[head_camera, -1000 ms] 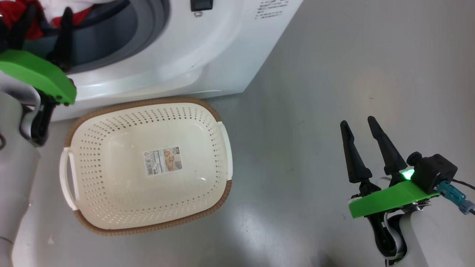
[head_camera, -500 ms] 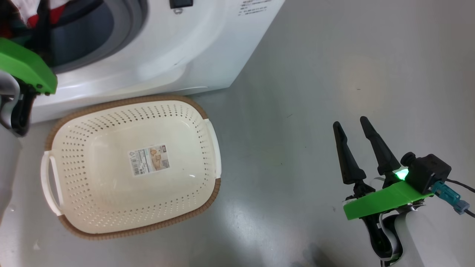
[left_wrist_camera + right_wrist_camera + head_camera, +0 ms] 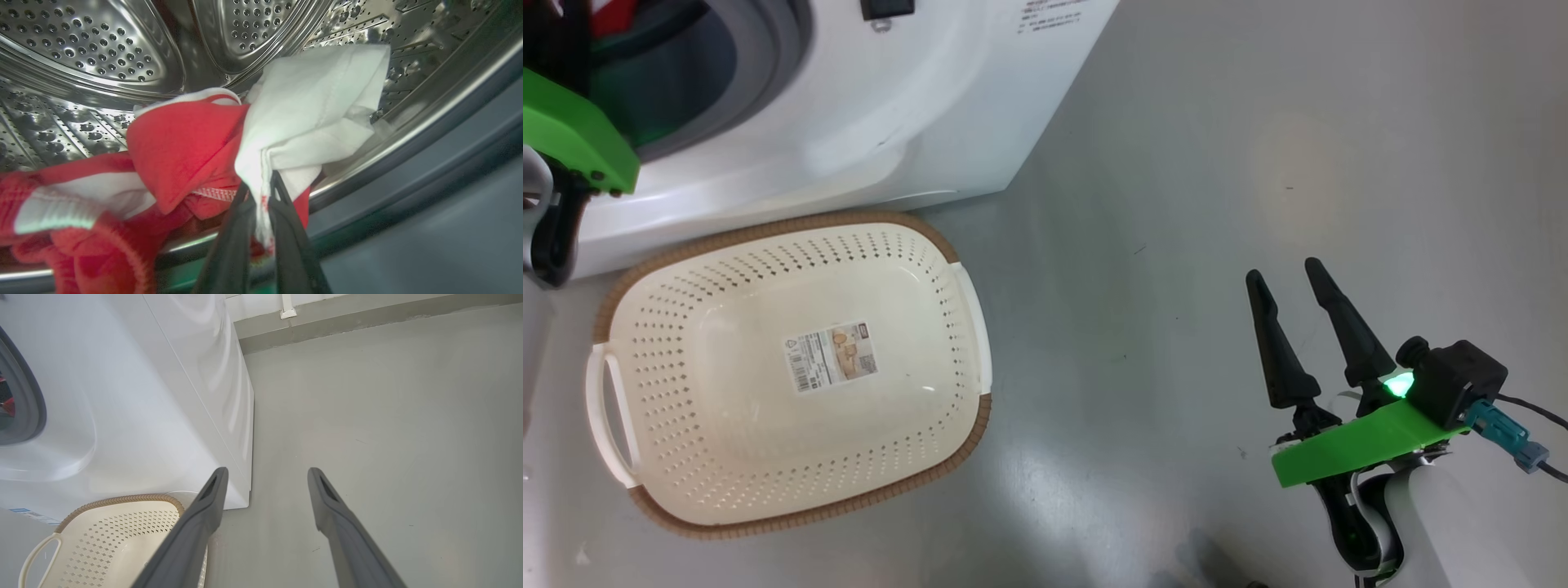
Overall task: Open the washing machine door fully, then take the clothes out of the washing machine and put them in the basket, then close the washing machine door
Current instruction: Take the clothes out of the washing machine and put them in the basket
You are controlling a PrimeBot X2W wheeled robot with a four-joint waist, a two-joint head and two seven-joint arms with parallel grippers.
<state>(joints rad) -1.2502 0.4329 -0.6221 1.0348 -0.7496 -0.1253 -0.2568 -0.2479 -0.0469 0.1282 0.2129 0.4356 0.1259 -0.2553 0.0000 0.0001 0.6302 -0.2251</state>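
Note:
Inside the steel drum (image 3: 122, 45) of the washing machine (image 3: 890, 122), my left gripper (image 3: 261, 181) is shut on a white fold of the clothes (image 3: 318, 106). The red and white garments bunch over the drum's lip beside the fingers. From the head, the left arm's green wrist plate (image 3: 572, 131) sits at the drum opening, with a scrap of red cloth (image 3: 609, 12) above it. The cream basket (image 3: 792, 227) stands on the floor just before the machine, with nothing in it but its label. My right gripper (image 3: 1281, 270) hangs open over bare floor at lower right. The washing machine door is out of view.
The grey floor (image 3: 1217, 163) spreads to the right of the machine and basket. In the right wrist view, the machine's white side (image 3: 143, 416) and the basket's corner (image 3: 122, 539) lie left of my open right gripper (image 3: 267, 471). A wall base (image 3: 367, 322) runs along the far edge.
The left gripper's fingers have closed together on the cloth in the drum. The head camera has panned, sliding the whole picture leftward. The right gripper has kept its pose.

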